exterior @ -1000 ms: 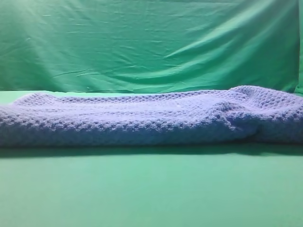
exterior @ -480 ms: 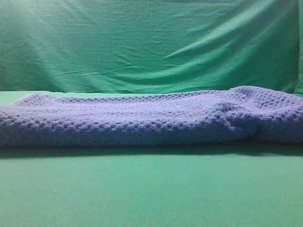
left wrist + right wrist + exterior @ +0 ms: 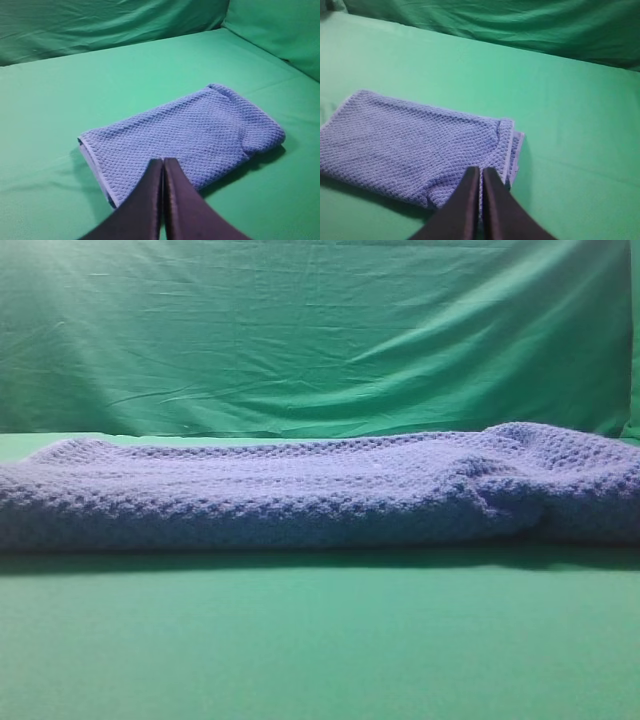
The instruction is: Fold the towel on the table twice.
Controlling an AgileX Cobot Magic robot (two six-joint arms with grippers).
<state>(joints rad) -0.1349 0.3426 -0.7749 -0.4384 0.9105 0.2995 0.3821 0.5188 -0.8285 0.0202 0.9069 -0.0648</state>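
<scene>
The blue-grey waffle-weave towel (image 3: 300, 490) lies folded into a thick oblong on the green table (image 3: 320, 640), spanning the exterior view from edge to edge. From the left wrist view the towel (image 3: 185, 135) shows as a layered rectangle with a rounded bulge at its right end. My left gripper (image 3: 163, 162) hangs above its near edge, black fingers pressed together, empty. In the right wrist view the towel (image 3: 405, 145) lies left of centre, and my right gripper (image 3: 480, 172) is shut and empty over its near right corner. Neither gripper shows in the exterior view.
A wrinkled green backdrop curtain (image 3: 320, 340) hangs behind the table. Bare green table surface (image 3: 75, 85) surrounds the towel on all sides in the left wrist view.
</scene>
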